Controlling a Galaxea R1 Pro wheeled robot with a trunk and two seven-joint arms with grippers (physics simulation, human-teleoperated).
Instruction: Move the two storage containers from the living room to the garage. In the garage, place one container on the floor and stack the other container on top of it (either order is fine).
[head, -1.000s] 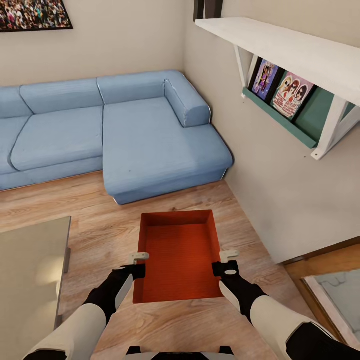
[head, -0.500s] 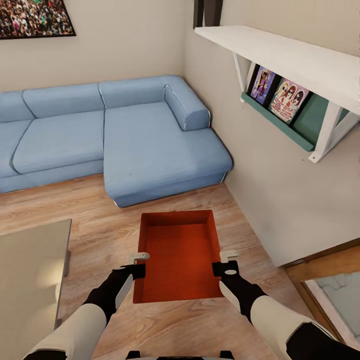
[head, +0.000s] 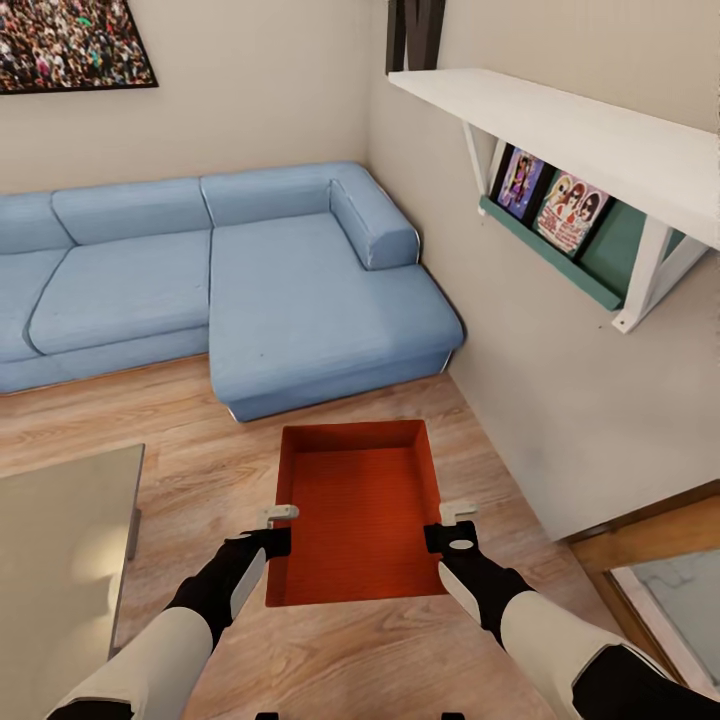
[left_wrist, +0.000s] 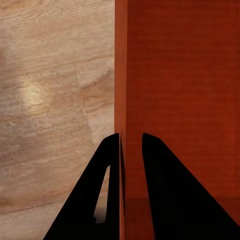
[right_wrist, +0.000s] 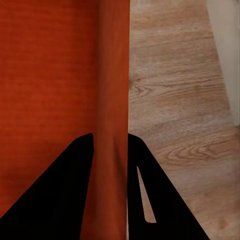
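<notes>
I hold one orange-red storage container (head: 360, 510) level above the light wood living room floor (head: 190, 450), between both arms. My left gripper (head: 280, 530) is shut on its left wall, and the left wrist view shows the fingers (left_wrist: 112, 165) clamping the thin wall (left_wrist: 175, 75). My right gripper (head: 450, 525) is shut on the right wall. The right wrist view has the rim (right_wrist: 112, 75) pinched between the fingertips (right_wrist: 85, 150). The bin's ribbed base is bare.
A blue corner sofa (head: 250, 280) stands ahead against the beige wall. A grey-topped table (head: 60, 560) sits at my left. At the right, a white shelf (head: 580, 130) with picture covers juts from a wall (head: 540, 400), and a glass panel (head: 680, 600) lies low beside it.
The whole view has shifted: sofa, shelf and picture sit lower in the frame, so the camera moved. The container and both grippers keep their place relative to me.
</notes>
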